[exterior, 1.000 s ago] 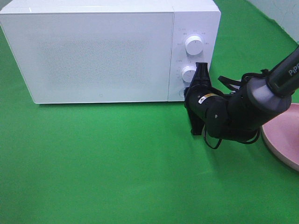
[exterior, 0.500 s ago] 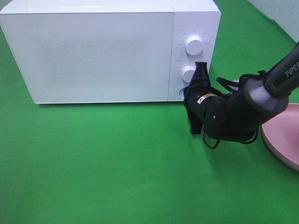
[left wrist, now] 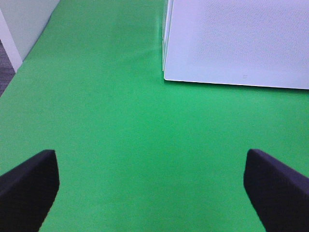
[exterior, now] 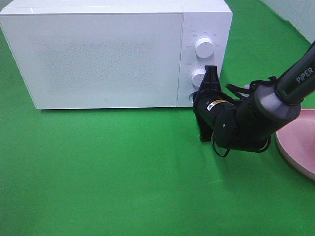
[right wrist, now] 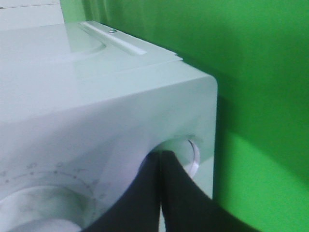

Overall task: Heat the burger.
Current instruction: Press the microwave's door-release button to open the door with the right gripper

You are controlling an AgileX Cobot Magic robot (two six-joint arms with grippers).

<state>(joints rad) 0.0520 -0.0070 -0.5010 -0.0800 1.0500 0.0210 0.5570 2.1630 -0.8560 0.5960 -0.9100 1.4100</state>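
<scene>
The burger is out of view. The white microwave (exterior: 108,59) stands at the back with its door shut. My right gripper (exterior: 198,98) is shut, and its joined fingertips touch the round button (right wrist: 193,155) at the bottom of the control panel, below the two knobs (exterior: 204,47). In the right wrist view the gripper (right wrist: 161,157) has its tips pressed together at that button. My left gripper (left wrist: 152,174) is open and empty over the green cloth, near the microwave's left front corner (left wrist: 166,75). It does not show in the high view.
A pink plate (exterior: 298,142) lies at the right edge of the green cloth (exterior: 123,167), in front of my right arm; the part in view holds nothing. A pale wall (left wrist: 19,29) borders the cloth on the left.
My right arm has edged slightly toward the microwave's control panel, its elbow rising a little. The microwave door stays shut.
</scene>
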